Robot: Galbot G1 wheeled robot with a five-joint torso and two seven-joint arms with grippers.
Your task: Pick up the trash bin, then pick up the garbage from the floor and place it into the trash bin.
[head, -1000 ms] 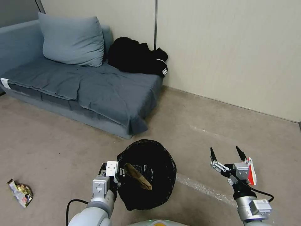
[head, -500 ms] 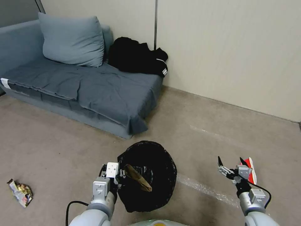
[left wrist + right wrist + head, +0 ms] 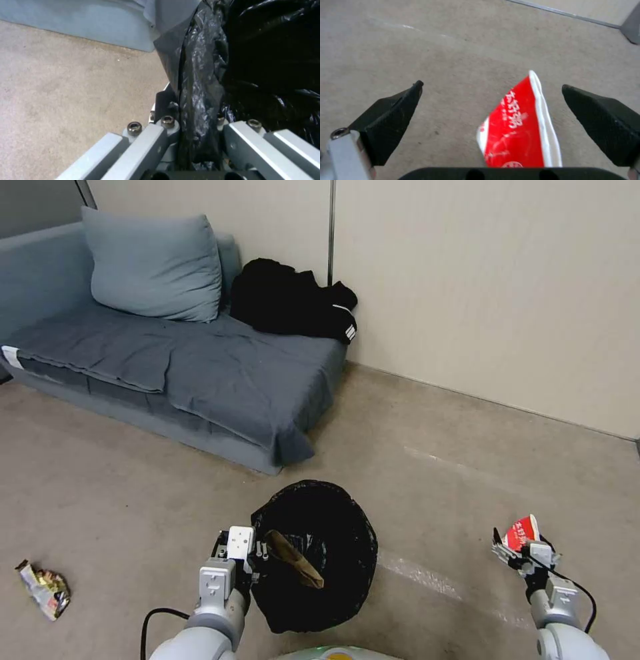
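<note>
- Low at the right of the head view, the right end effector (image 3: 517,550) sits close over the floor with its black pointed fingers (image 3: 391,117) spread wide; the red-and-white crumpled packet (image 3: 516,127) stands between them, nearer one finger than the other, and neither finger touches it in the right wrist view.
- Bare beige floor (image 3: 433,447) lies open on all sides of that packet; the wall's base edge runs well beyond it, and a pale shiny streak crosses the floor between the packet and the bin.
- Near the middle, the small round bin lined with a crinkled black plastic bag (image 3: 320,553) is held at its near-left rim by the left end effector (image 3: 243,560), whose grey fingers (image 3: 146,147) are closed narrowly on the bag-covered rim in the left wrist view.
- Inside the bin a brown paper piece (image 3: 293,560) leans against the liner.
- Beyond the bin stands the grey-blue fabric sofa (image 3: 167,360), its front corner near the bin's far rim but apart from it, with a strip of floor between.
- On the sofa rest a grey-blue pillow (image 3: 153,263) and a black clothing heap (image 3: 293,300), the heap against the wall.
- Far left, a gold crumpled snack wrapper (image 3: 43,588) lies on open floor, well apart from the bin and sofa.
</note>
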